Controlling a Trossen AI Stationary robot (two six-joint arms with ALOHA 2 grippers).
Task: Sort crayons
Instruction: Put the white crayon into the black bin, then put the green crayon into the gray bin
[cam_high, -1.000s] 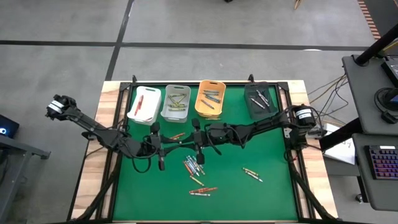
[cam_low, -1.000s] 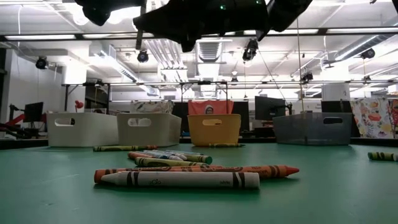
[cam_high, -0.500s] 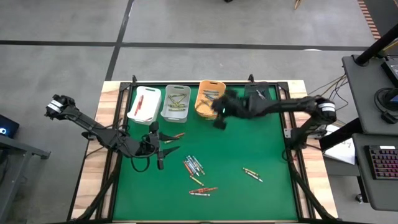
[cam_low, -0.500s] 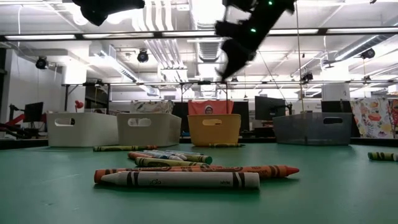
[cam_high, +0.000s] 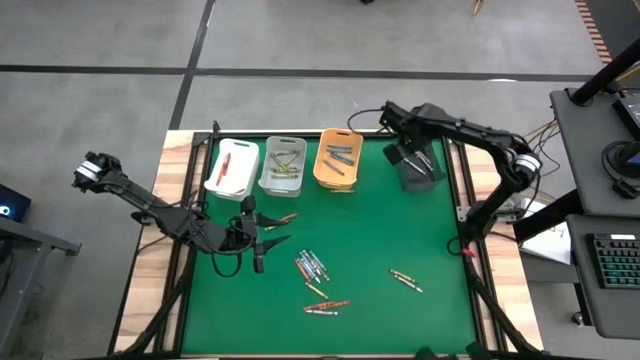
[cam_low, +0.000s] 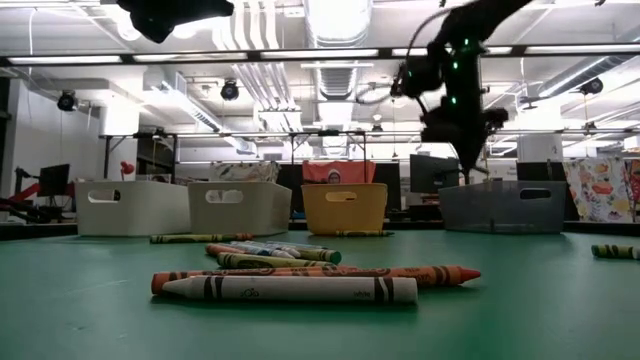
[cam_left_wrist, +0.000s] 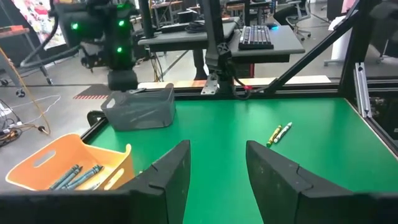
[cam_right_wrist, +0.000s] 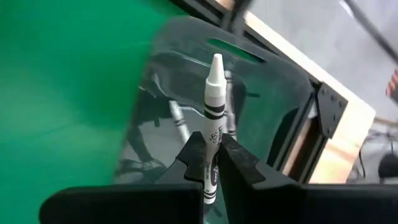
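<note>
Over the dark grey bin (cam_high: 418, 160) at the table's one o'clock corner, the right gripper (cam_right_wrist: 211, 158) pinched a white crayon (cam_right_wrist: 213, 118); the left gripper (cam_left_wrist: 214, 168), jaws apart and empty, hovered at nine o'clock.

Green table (cam_high: 420, 230) with four bins (cam_high: 283, 166), scattered crayons (cam_high: 311, 266)

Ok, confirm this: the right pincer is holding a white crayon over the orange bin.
Wrong bin. The right pincer, shut on the white crayon, is over the dark grey bin, not the orange bin. The right wrist view and the high view show it.
</note>
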